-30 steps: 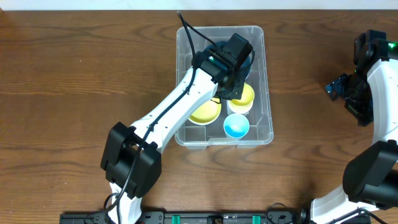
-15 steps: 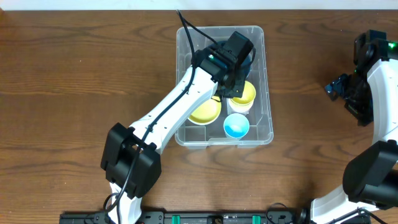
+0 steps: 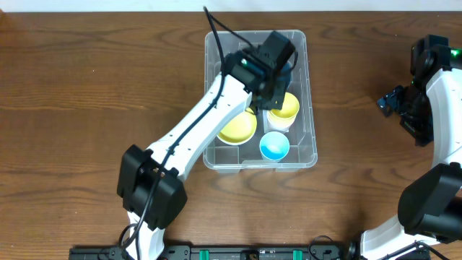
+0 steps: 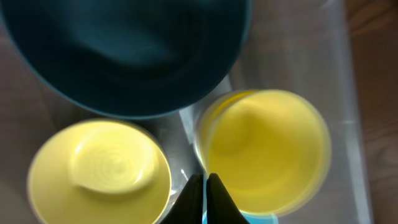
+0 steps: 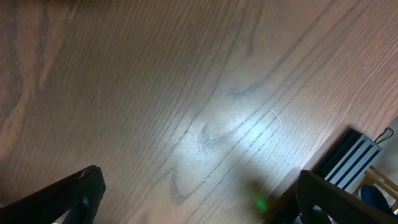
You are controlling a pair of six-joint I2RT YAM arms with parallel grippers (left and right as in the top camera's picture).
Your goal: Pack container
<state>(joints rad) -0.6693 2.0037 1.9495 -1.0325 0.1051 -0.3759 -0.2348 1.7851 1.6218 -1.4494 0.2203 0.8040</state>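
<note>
closed left claw (image 4: 206,182) over the container (image 3: 312,108)

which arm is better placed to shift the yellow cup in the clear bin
Left: the left gripper, shut, hangs over the clear plastic rectangular bin at the yellow cup. The right gripper, open, is away over the wooden table.

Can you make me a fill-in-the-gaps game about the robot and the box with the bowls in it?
The smallest cup in the container is ____.
The shallow bowl and the tall cup beside it are both ____.
The left arm's fingers are ____ (open or shut).
Missing words: blue; yellow; shut.
</note>
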